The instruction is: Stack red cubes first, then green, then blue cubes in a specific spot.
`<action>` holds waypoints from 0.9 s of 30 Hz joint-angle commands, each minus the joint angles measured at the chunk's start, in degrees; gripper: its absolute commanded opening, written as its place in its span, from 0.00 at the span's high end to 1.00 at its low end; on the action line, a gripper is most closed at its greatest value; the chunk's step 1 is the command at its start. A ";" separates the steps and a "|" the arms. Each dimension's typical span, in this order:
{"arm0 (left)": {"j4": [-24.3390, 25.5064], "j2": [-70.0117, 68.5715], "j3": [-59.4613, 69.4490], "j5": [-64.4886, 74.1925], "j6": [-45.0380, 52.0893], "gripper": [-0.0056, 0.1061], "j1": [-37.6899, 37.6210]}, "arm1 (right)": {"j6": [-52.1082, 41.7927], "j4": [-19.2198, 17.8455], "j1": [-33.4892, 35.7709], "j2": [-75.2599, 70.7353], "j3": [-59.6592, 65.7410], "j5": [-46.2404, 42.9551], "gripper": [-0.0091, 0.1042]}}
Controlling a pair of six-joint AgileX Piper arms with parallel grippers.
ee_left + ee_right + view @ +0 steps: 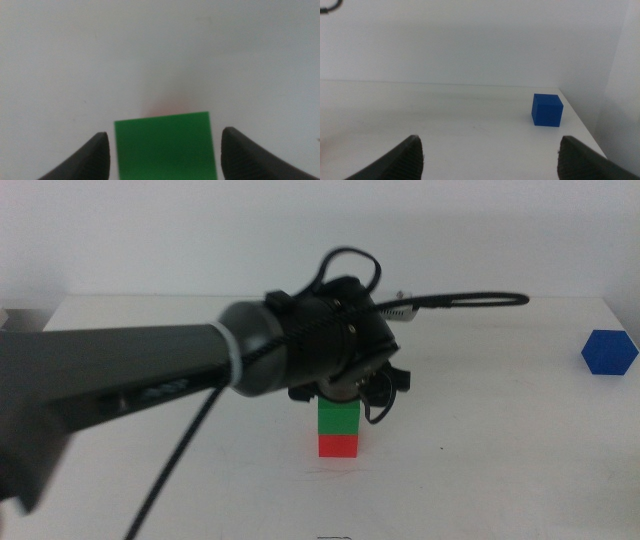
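Note:
The green cube (338, 418) sits squarely on the red cube (338, 446) near the middle of the white table (480, 450). My left gripper (342, 394) hangs right over this stack. In the left wrist view the left gripper (162, 157) is open, its jaws on either side of the green cube (165, 146) with a gap on each side; the red cube is hidden under the green one. The blue cube (609, 352) stands alone at the far right. My right gripper (490, 160) is open and empty, out of the middle view, facing the blue cube (547, 110).
The left arm's thick dark body (130, 380) and its cable (450, 300) cross the left and middle of the table. The table's right edge runs close to the blue cube.

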 commanded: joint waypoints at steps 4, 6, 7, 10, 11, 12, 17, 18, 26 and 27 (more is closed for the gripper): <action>-1.52 -12.74 -1.34 -0.61 8.45 0.24 -0.16 | -0.46 -0.51 0.10 -0.93 -1.31 -4.50 0.09; -3.38 -16.77 -1.34 -1.33 13.34 0.21 -0.16 | -0.46 -0.51 0.10 -0.93 -1.31 -4.50 0.09; -4.18 -19.11 -1.34 -1.18 16.90 0.20 -0.16 | -0.46 -0.51 0.10 -0.93 -1.31 -4.50 0.09; -6.16 -25.86 -1.34 0.33 24.75 0.17 -0.11 | -0.46 -0.51 0.10 -0.93 -1.31 -4.50 0.09; -6.30 -28.38 -1.34 1.22 26.03 0.17 -0.11 | -0.46 -0.51 0.10 -0.93 -1.31 -4.50 0.09; -6.30 -30.99 -1.34 2.16 27.49 0.17 -0.11 | -0.46 -0.51 0.10 -0.93 -1.31 -4.50 0.09; -12.75 -42.55 -1.34 6.78 42.63 0.14 -0.11 | -0.46 -0.51 0.10 -0.93 -1.31 -4.50 0.09; -14.30 -44.82 -1.34 8.38 45.04 0.14 -0.11 | -0.46 -0.51 0.10 -0.93 -1.31 -4.50 0.09; -24.52 -58.03 -1.27 16.32 54.77 0.14 -0.11 | -0.46 -0.51 0.10 -0.93 -1.31 -4.50 0.09; -25.22 -58.59 -1.27 16.98 55.01 0.14 -0.11 | -0.46 -0.51 0.10 -0.93 -1.31 -4.50 0.09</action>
